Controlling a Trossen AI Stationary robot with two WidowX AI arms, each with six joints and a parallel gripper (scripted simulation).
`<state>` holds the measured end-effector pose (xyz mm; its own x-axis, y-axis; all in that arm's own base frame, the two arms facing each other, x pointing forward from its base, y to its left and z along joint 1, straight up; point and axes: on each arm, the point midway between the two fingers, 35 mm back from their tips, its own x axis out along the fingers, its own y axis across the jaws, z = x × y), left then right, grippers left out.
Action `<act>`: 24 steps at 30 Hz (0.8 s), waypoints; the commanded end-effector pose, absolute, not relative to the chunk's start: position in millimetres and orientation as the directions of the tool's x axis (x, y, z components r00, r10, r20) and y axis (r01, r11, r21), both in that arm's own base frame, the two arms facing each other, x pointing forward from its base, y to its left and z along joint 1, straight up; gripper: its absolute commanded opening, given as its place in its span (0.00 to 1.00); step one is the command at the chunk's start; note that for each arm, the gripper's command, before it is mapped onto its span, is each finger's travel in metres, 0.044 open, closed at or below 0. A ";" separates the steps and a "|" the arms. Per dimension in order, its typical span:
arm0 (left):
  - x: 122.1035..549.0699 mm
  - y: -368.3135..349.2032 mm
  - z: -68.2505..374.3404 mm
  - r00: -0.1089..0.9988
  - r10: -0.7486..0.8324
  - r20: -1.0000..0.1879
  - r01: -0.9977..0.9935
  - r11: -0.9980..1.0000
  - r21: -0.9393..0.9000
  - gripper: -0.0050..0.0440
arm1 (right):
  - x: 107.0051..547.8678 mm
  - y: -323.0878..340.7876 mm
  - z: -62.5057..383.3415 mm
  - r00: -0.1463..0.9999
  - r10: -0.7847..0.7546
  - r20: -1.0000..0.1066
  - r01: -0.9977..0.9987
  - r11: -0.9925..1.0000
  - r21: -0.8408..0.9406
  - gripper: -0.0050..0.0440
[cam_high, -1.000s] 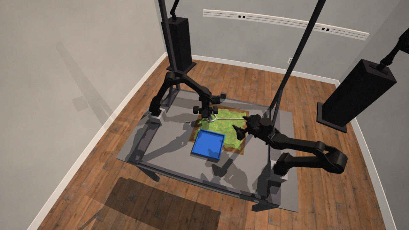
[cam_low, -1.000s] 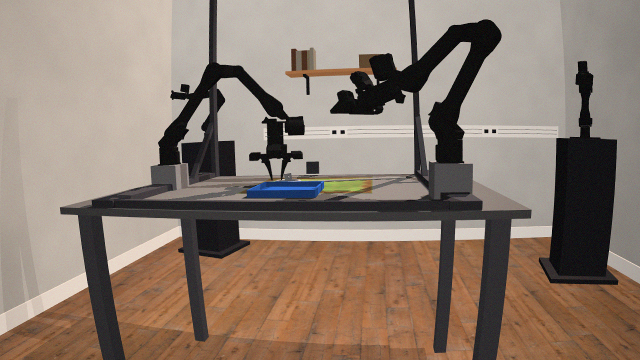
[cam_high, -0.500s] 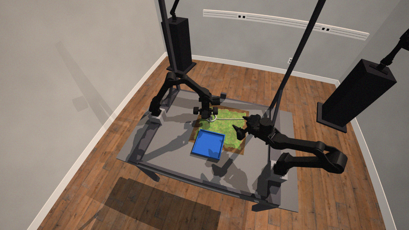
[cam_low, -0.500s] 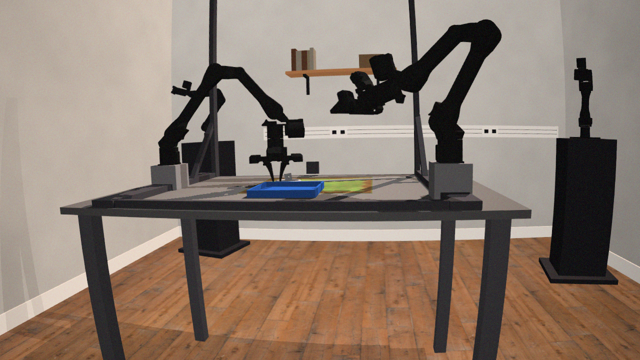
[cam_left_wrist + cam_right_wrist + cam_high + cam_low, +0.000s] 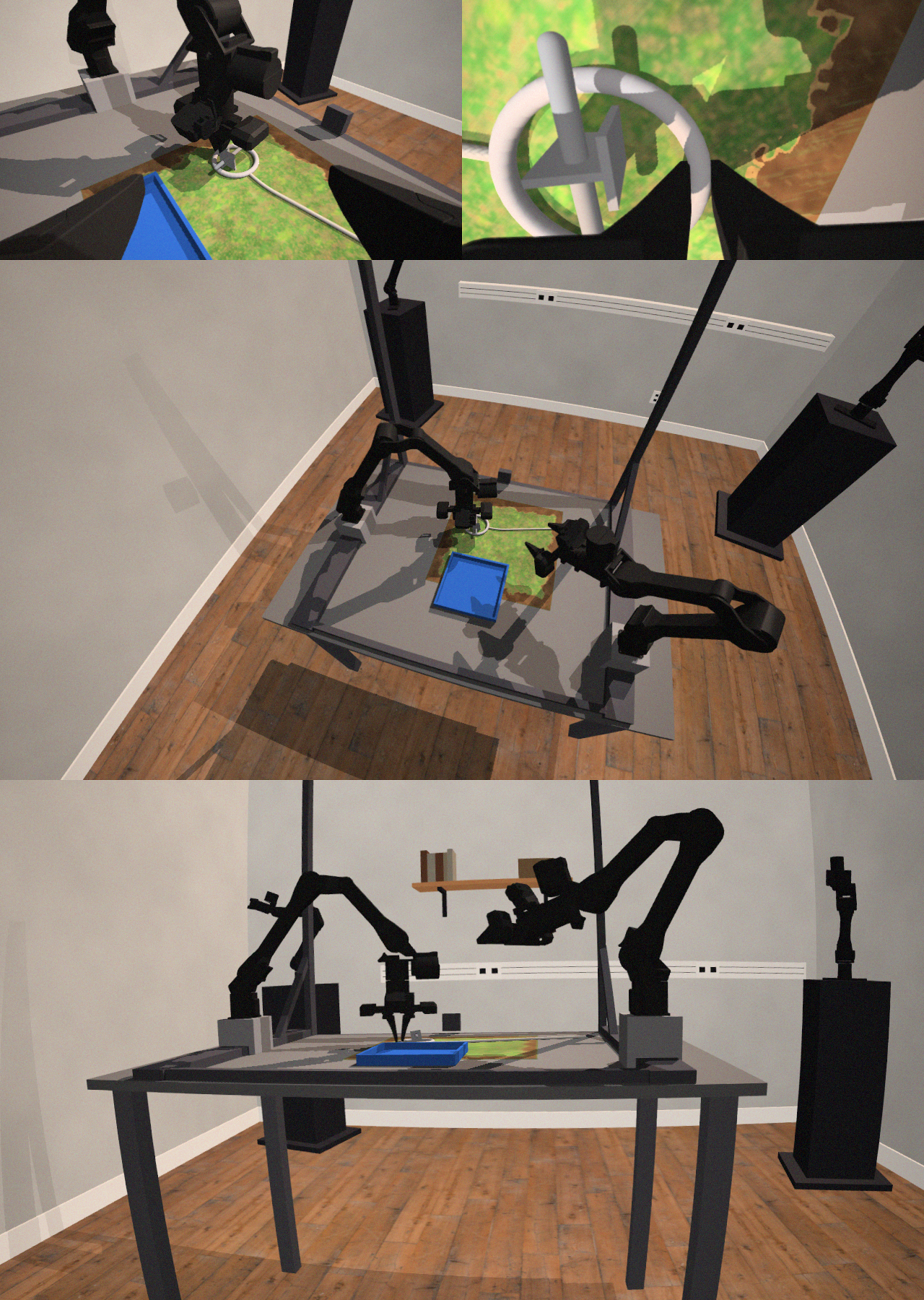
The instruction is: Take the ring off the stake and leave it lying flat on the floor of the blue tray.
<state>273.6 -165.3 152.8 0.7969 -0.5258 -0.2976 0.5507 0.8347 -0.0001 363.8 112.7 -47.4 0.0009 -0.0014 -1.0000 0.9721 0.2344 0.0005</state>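
Note:
A white ring (image 5: 650, 94) lies around a short grey stake (image 5: 563, 105) on the green mat (image 5: 510, 550); it also shows in the left wrist view (image 5: 249, 170). A white cord (image 5: 299, 206) runs from the ring across the mat. My right gripper (image 5: 699, 170) points straight down over the stake, and its fingers are shut on the near rim of the ring; it also shows in the top view (image 5: 466, 521). My left gripper (image 5: 542, 544) is open and empty, held high above the mat's other side. The blue tray (image 5: 471, 585) stands empty in front of the mat.
Two tall black posts rise from the table's back edge, one by each arm base. A small dark block (image 5: 336, 119) sits on the table rim behind the mat. Black pedestals (image 5: 807, 473) stand on the floor beyond the table.

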 end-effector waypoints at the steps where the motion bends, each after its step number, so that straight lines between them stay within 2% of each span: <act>1: 275.1 -165.8 159.5 0.803 -0.526 -0.280 0.548 0.837 0.001 1.00 | 366.0 113.3 -38.9 0.025 0.007 -1.000 0.972 0.232 0.026 0.10; 18: 275.1 -165.8 159.5 0.803 -0.526 -0.280 0.548 0.837 0.001 1.00 | 370.2 109.9 -34.2 0.036 0.011 -0.999 0.972 0.233 0.038 0.11; 24: 275.1 -165.8 159.5 0.803 -0.526 -0.280 0.548 0.837 0.001 1.00 | 367.1 104.8 -32.6 0.045 0.140 -0.989 0.970 0.231 0.076 0.11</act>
<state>273.6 -165.3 152.8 0.7969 -0.5258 -0.2976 0.5507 0.8347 -0.0001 362.8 107.4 -45.4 0.0054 0.0706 -0.9975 0.9715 0.2361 0.0220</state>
